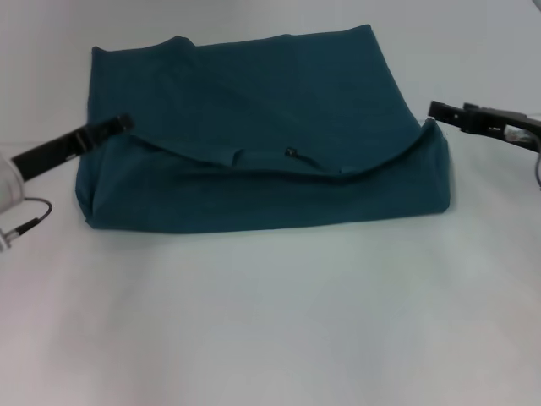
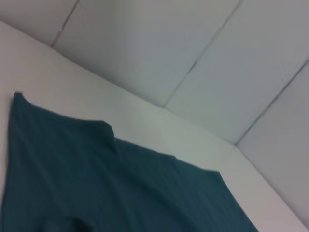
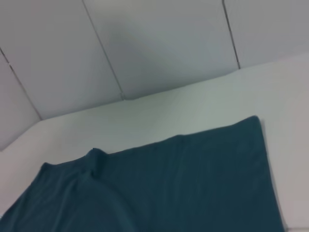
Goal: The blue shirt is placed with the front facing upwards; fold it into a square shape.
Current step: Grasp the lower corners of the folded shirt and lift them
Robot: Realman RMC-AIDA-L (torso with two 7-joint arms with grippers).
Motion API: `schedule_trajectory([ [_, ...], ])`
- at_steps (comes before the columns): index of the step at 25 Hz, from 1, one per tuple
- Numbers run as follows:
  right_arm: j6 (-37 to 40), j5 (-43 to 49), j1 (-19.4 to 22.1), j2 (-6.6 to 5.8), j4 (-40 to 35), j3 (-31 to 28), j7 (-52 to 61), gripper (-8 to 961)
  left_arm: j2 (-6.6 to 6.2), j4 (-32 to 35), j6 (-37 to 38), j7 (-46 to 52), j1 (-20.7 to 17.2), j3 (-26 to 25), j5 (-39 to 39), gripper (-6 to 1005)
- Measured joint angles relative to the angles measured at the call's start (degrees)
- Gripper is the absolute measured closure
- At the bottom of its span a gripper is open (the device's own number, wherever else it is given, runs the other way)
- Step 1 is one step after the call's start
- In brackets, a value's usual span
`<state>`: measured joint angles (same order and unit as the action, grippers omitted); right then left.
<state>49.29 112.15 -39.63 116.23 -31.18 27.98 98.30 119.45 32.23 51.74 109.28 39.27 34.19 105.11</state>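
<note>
— Where's the shirt point(image 1: 262, 144) sitting now?

— Flat on the white table point(image 1: 270, 321), already doubled over into a wide band. Its long axis runs side to side, from one arm to the other, and the collar with its small dark label lies near the middle of the shirt.

— And the arms?

— One at each short end. The left gripper point(image 1: 125, 123) is hovering above the shirt's left edge, its tip over the cloth. The right gripper point(image 1: 435, 110) is at the shirt's right upper corner.

— Are they holding anything?

— I can't tell. Both look like thin dark bars from here, and whether the jaws are pinching cloth isn't visible.

— So what does the next move hinge on?

— My guess: the shirt is wider than it is deep, so one short end must cross toward the other. Both arms are equally near their own end.
</note>
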Motion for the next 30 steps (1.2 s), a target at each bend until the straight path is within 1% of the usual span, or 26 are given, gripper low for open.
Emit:
schedule_trajectory([
  [2, 1.99, 0.06, 1.86, -0.44, -1.85, 2.11, 3.52, 231, 0.28, 1.58, 1.47, 0.05, -1.50, 1.12, 0.01, 201],
  [4, 3.43, 0.07, 3.32, -1.25, -2.72, 3.97, 6.47, 231, 0.44, 2.76, 3.02, 0.05, -2.81, 1.77, 0.01, 201],
  [5, 4.20, 0.08, 3.92, -1.97, -2.77, 4.87, 7.98, 232, 0.49, 3.52, 4.38, -0.01, -3.88, 2.12, 0.10, 202],
  [8, 6.13, 0.71, 4.81, -3.65, -2.32, 6.55, 11.90, 232, 0.51, 3.96, 5.10, -0.18, -4.48, 2.59, 0.44, 202],
  [9, 6.85, 1.67, 4.94, -4.21, -2.36, 6.94, 13.94, 233, 0.50, 4.12, 5.15, -0.22, -4.64, 2.74, 0.75, 202],
  [14, 9.54, 7.56, 4.55, -5.77, -2.81, 7.46, 22.04, 234, 0.54, 4.44, 3.33, -0.04, -4.68, 3.06, 4.92, 201],
  [18, 12.10, 12.49, 3.52, -6.75, -2.85, 7.49, 27.04, 235, 0.61, 4.47, 1.56, -0.05, -4.78, 3.12, 6.15, 201],
  [21, 14.06, 15.23, 2.81, -7.06, -2.86, 7.57, 29.60, 239, 0.61, 4.50, 1.43, -0.34, -5.04, 2.93, 6.17, 201],
  [25, 14.44, 18.26, 1.78, -6.98, -2.51, 7.81, 31.55, 244, 0.61, 4.51, 1.36, -0.57, -5.27, 3.02, 6.17, 203],
  [30, 10.96, 19.37, 1.01, -5.13, -2.28, 8.85, 31.86, 250, 0.67, 4.51, 1.34, -0.78, -5.35, 3.23, 6.24, 203],
])
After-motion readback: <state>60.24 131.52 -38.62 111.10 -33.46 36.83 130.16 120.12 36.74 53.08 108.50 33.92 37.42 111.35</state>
